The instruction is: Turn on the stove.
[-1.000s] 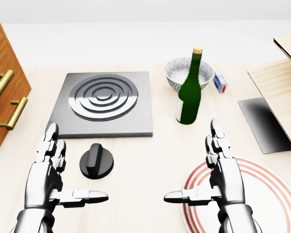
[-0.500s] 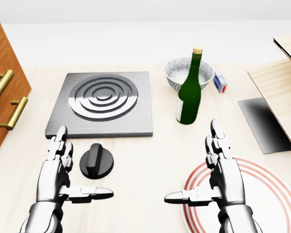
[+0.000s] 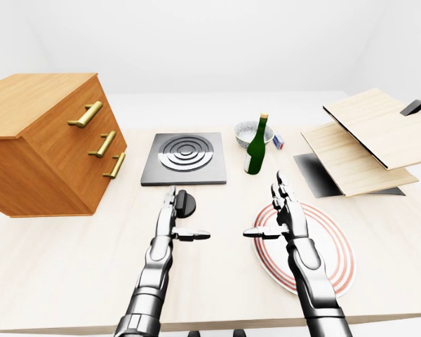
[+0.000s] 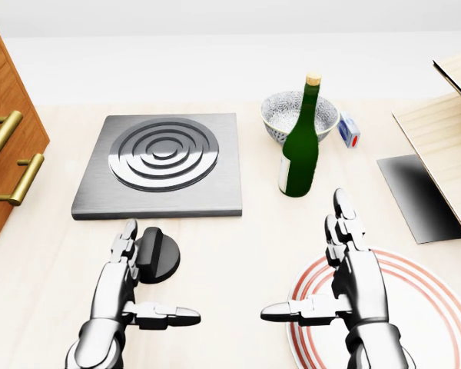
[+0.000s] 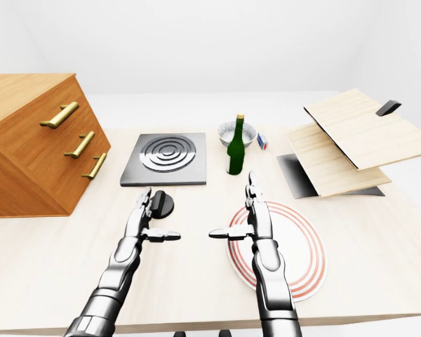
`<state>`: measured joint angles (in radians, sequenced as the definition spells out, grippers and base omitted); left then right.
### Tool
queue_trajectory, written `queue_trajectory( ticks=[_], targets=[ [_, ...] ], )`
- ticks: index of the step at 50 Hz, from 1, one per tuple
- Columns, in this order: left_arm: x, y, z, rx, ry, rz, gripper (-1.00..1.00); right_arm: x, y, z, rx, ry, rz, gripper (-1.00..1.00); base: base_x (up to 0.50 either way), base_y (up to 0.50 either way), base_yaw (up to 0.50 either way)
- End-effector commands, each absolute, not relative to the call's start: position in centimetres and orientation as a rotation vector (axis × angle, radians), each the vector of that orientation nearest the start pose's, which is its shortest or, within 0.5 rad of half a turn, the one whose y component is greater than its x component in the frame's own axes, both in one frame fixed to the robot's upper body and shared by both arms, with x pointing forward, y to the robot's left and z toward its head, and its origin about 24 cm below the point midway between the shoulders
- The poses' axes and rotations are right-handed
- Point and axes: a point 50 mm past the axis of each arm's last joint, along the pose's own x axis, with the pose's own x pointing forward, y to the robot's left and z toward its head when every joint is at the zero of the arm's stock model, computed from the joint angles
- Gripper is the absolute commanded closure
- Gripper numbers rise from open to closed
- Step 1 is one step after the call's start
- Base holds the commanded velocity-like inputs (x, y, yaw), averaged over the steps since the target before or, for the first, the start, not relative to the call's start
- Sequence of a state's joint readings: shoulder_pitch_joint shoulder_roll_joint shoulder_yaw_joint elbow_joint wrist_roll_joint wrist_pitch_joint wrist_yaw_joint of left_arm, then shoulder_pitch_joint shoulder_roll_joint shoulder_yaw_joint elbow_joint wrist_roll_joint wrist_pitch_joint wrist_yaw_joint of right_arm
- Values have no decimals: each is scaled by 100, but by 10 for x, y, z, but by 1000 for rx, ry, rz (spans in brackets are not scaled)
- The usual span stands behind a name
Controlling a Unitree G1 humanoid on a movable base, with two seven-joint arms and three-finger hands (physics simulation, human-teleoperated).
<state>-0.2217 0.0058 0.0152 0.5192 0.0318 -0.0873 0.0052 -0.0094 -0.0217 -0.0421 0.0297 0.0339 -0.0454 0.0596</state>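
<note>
The stove is a square grey plate (image 4: 161, 165) with ringed burner circles, left of centre in the head view. Just below it, on the light wooden table, lies its round black knob (image 4: 157, 255) with a raised grip bar. My left hand (image 4: 162, 270) is open, its straight fingers (image 4: 121, 257) covering the knob's left edge and its thumb stretched out to the right below the knob. My right hand (image 4: 302, 255) is open too, hovering over the left rim of a plate and holding nothing.
A green bottle (image 4: 300, 150) stands right of the stove, a patterned bowl (image 4: 288, 114) and a small box (image 4: 349, 131) behind it. A red-ringed plate (image 4: 422, 307) lies lower right. Wooden boards (image 4: 446, 138) and a dark mat (image 4: 415, 196) are right, a drawer chest (image 3: 45, 144) left.
My left hand has slid to the right, from well left of the knob to against the knob's left edge. The right hand and the camera have stayed still.
</note>
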Motion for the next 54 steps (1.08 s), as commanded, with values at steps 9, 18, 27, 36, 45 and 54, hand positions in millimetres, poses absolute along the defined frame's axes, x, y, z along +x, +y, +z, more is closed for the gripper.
queue_trajectory(
  ticks=[9,18,27,36,45,54],
  targets=[
    [267,107,-68,93,505,-136,-100,255,-163,44,19,-31,15,-100,1,0,-1],
    [264,94,-46,14,368,-196,-100,255,-165,47,27,-33,8,-100,0,0,-1],
    [240,76,-36,-31,307,-227,-100,253,-175,58,55,-44,-8,-100,0,0,0],
    [215,70,-52,-16,373,-253,-100,253,-177,61,63,-50,-15,-100,0,0,0],
    [217,57,-40,-35,377,-289,-100,254,-181,65,73,-52,-27,-100,0,0,0],
    [276,39,17,2,193,-282,-100,254,-188,71,89,-80,-40,-100,0,0,0]
  ],
)
